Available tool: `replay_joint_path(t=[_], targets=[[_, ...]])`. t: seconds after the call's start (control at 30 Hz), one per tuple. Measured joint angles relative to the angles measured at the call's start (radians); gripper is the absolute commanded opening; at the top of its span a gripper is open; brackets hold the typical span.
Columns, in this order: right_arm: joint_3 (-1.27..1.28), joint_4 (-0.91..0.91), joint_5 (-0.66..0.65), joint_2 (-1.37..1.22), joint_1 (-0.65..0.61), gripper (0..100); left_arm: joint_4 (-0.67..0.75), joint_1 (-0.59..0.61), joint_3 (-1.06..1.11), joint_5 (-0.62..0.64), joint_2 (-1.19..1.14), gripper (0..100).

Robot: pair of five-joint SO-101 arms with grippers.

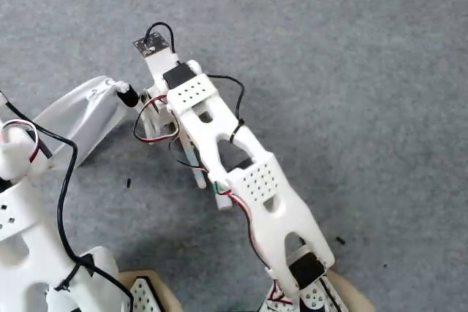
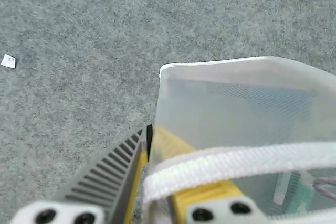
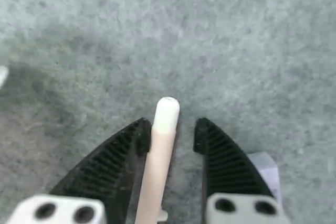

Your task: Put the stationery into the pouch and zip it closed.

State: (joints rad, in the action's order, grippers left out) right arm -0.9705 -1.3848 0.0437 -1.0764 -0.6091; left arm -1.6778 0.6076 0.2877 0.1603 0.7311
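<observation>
Pouch (image 2: 236,114) sits clamped in left pincer (image 2: 151,139).

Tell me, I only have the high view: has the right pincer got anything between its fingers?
Observer: Yes. The right wrist view shows a cream pen lying between the fingers of the right pincer, which is open; the pen sits against one finger, clear of the other.
Operator: And the left side?
Observer: The left pincer is clamped on the pouch wall, black finger outside, yellow finger behind the translucent wall.
</observation>
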Motion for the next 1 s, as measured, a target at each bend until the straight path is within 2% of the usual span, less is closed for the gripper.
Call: replay_joint_path(t=[0.3, 0.63, 0.83, 1.0], targets=[[-0.296, -0.149, -0.003, -0.132, -0.006, 3.4, 0.000, 0.000, 0.000, 0.000, 0.000, 3], [-0.626, -0.298, -0.003, -0.180, -0.006, 1.2, -0.025, -0.011, 0.000, -0.002, 0.000, 3], [-0.647, -0.368, -0.003, -0.130, -0.006, 1.2, -0.032, -0.069, 0.000, -0.006, 0.002, 3], [-0.632, -0.373, -0.003, 0.061, -0.006, 1.2, -0.046, -0.069, 0.000, -0.055, 0.002, 3]])
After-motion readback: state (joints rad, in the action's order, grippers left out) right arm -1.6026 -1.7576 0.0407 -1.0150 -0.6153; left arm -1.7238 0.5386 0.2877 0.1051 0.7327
